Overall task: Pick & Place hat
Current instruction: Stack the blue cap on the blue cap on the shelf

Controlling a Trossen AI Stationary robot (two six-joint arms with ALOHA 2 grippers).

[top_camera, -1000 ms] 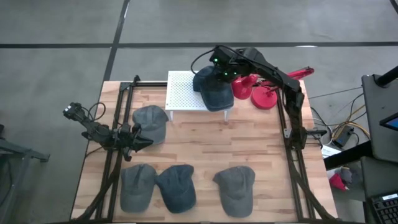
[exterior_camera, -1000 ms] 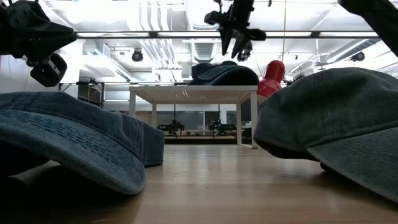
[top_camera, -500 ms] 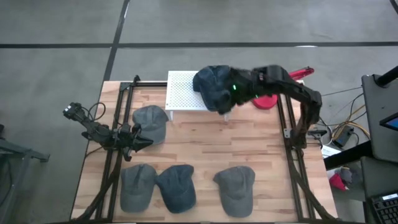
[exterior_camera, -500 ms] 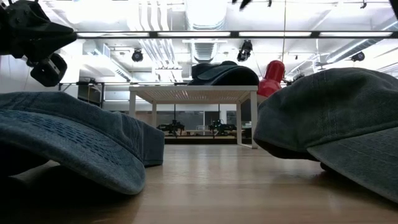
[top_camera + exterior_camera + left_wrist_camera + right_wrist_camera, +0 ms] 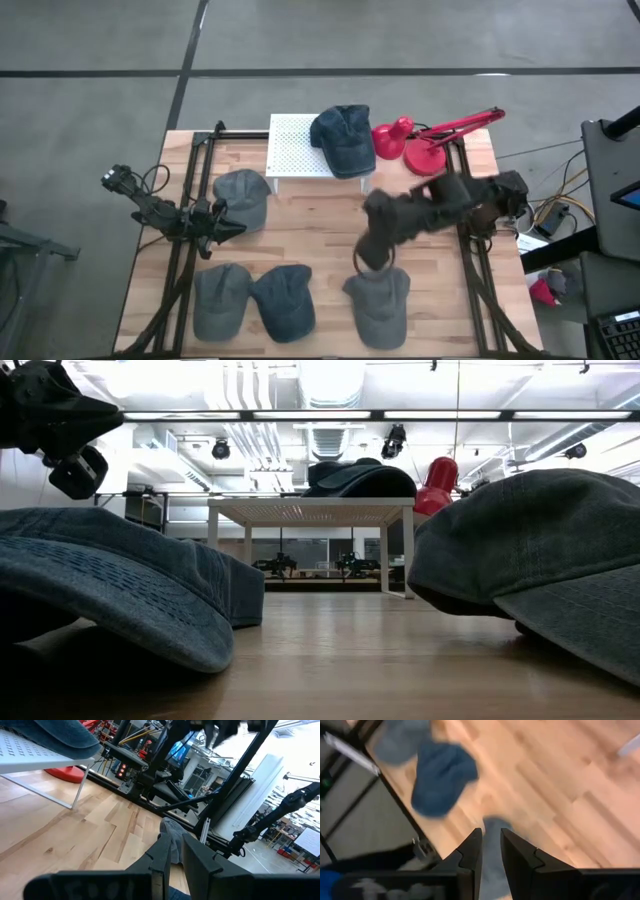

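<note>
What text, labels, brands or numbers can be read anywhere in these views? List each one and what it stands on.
No readable text in any view.
Caps on the table: no logo or lettering visible.
Cap on the white stand: none visible.
White stand: only a perforated top.
Red lamp: no marking visible.
Screens in the room behind: too blurred to read.

The hats [image 5: 345,139] are dark blue denim. The little stand [image 5: 295,150] is white with dots, the lamp [image 5: 432,140] red. The table [image 5: 310,215] is light wood.
</note>
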